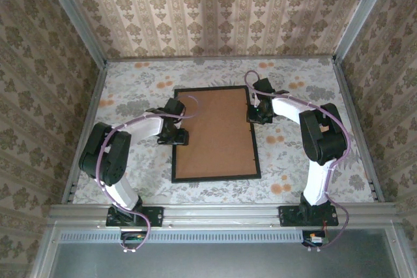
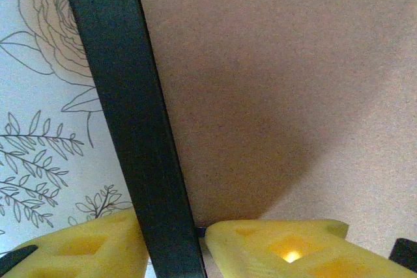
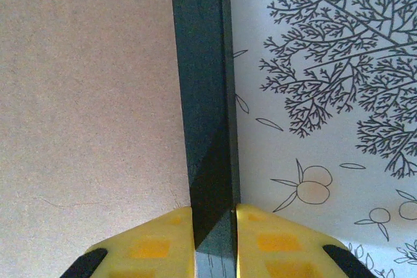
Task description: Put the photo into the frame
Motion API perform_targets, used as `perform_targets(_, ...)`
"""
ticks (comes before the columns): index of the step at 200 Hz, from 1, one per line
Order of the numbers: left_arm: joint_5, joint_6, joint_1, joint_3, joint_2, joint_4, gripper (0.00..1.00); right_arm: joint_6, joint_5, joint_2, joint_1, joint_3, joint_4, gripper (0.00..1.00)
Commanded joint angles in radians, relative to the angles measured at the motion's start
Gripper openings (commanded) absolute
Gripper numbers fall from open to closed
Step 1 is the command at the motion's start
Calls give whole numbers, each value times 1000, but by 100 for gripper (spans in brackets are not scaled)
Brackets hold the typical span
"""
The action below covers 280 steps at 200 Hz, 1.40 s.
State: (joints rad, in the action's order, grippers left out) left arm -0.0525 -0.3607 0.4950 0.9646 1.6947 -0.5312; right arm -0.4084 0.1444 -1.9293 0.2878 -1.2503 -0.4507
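Surface (image 1: 130,86): a floral-printed cloth fills the middle of the overhead view. It gives a flat bed, so the work can lie level while it is assembled.

Frame (image 1: 215,178): a thin black rectangle at the centre of the overhead view. It lies flat with its long sides running top to bottom, and each long rail lies beside one arm.

Backing board (image 1: 215,131): a plain brown panel that fills the opening, seated inside the black rails. The frame therefore appears to lie back side up, the side from which it is loaded.

Photo: whether the print lies under the board cannot be told. With the opening covered, the insertion step cannot be judged from here.

Right claw (image 1: 255,116): at the upper right of the frame. In the right wrist view (image 3: 215,216) it is nearly closed, with both yellow pads (image 3: 156,239) pressed against the right rail. It probably serves as a clamp that stops the frame from sliding.

Left claw (image 1: 174,136): at mid-height on the frame's left side. In the left wrist view (image 2: 171,226) it is about half open and straddles the left rail. One yellow finger (image 2: 85,245) is over the cloth and the other over the board, with a dark sliver between that finger and the rail. It seems to bracket the rail rather than grip it.
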Motion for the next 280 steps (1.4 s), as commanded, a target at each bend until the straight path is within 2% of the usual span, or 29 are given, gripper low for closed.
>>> perform_targets(1, -110, 39, 2, 9, 12, 51, 56, -47, -9, -17, 16, 47, -45, 18)
perform_targets(35, -108, 23, -32, -11, -84, 53, 58, -73, -2, -9, 14, 68, -14, 18)
perform_targets(70, -121, -25, -91, -123, -226, 55, 60, -75, -2, -14, 10, 65, -13, 18)
perform_targets(119, -183, -117, -113, -320, -450, 7, 60, -69, 3, -12, 8, 61, -10, 18)
perform_targets(143, -239, -181, -111, -390, -522, 2, 57, -69, 7, -13, 7, 60, -4, 18)
perform_targets(159, -231, -198, -105, -407, -553, -33, 55, -68, 11, -14, 7, 61, 0, 18)
perform_targets(210, -230, -208, -74, -397, -527, -70, 47, -58, 18, -19, 8, 51, -4, 18)
perform_targets(280, -253, -192, -61, -386, -468, -48, 45, -56, 24, -31, 8, 39, -5, 18)
